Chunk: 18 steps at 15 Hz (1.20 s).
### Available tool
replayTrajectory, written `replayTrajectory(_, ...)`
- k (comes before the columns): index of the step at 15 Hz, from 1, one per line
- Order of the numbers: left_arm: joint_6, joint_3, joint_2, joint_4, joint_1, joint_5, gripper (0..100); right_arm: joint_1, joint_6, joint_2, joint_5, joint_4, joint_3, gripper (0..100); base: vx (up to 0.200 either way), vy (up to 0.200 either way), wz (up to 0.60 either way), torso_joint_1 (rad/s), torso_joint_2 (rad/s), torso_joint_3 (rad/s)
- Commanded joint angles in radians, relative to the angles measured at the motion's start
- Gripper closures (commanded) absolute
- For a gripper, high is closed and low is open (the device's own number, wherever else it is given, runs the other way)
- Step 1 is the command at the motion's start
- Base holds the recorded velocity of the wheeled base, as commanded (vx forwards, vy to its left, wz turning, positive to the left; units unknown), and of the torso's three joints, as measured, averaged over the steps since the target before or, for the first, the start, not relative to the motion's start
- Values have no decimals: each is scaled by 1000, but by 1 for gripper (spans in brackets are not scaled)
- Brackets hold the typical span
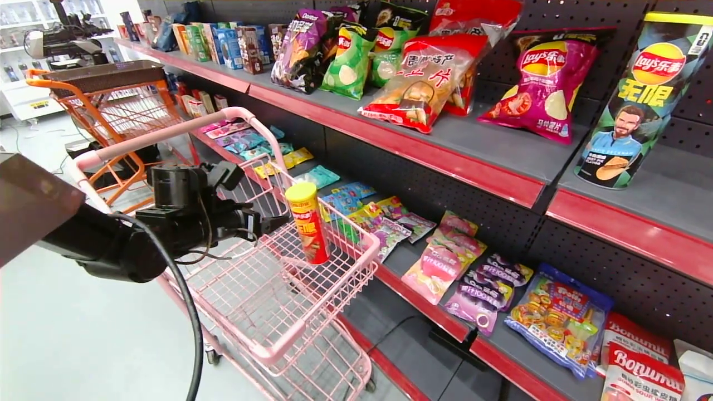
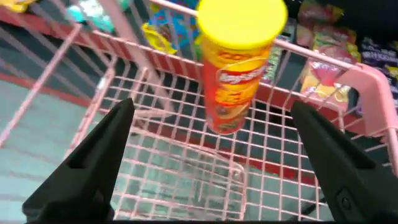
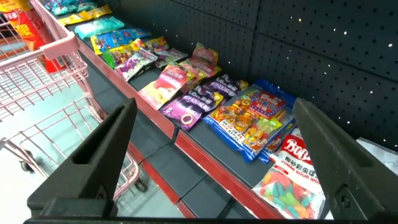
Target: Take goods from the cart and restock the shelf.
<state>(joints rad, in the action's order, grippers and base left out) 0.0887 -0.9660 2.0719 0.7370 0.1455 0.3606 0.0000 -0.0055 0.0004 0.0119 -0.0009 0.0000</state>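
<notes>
A red chips can [image 1: 308,225] with a yellow lid stands upright in the pink wire cart [image 1: 312,328], near its shelf-side wall. My left gripper [image 1: 277,221] hovers inside the cart just short of the can, open. In the left wrist view the can [image 2: 239,74] sits straight ahead, beyond the spread black fingers [image 2: 99,155] of that gripper [image 2: 212,109]. My right gripper [image 3: 216,106] is open and holds nothing, above the lower shelf's snack bags [image 3: 186,99]; the cart's rim [image 3: 56,50] and the can [image 3: 25,28] lie off to one side.
The upper shelf [image 1: 490,150] carries chip bags [image 1: 423,83] and a tall dark can [image 1: 640,94] at the right. The lower shelf [image 1: 434,312] has flat candy bags. An orange cart [image 1: 111,100] stands at the back left. Open floor [image 1: 72,334] lies left of the pink cart.
</notes>
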Motion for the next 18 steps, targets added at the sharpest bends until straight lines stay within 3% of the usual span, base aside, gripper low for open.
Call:
replayTrajectory(1, 2, -20, 60, 4, 22, 3, 0, 0, -1, 0, 0, -1, 0, 0, 0, 0, 0, 0, 0, 0)
replayTrajectory(3, 3, -77, 143, 71, 26, 4, 0, 0, -1, 0, 0, -1, 0, 0, 0, 0, 0, 0, 0, 0)
replayTrajectory(11, 3, -287, 289, 67, 35, 3, 0, 0, -2, 0, 0, -1, 0, 0, 0, 0, 0, 0, 0, 0)
replayTrajectory(18, 3, -338, 346, 71, 52, -3, 0, 0, -5, 0, 2, -1, 0, 0, 0, 0, 0, 0, 0, 0)
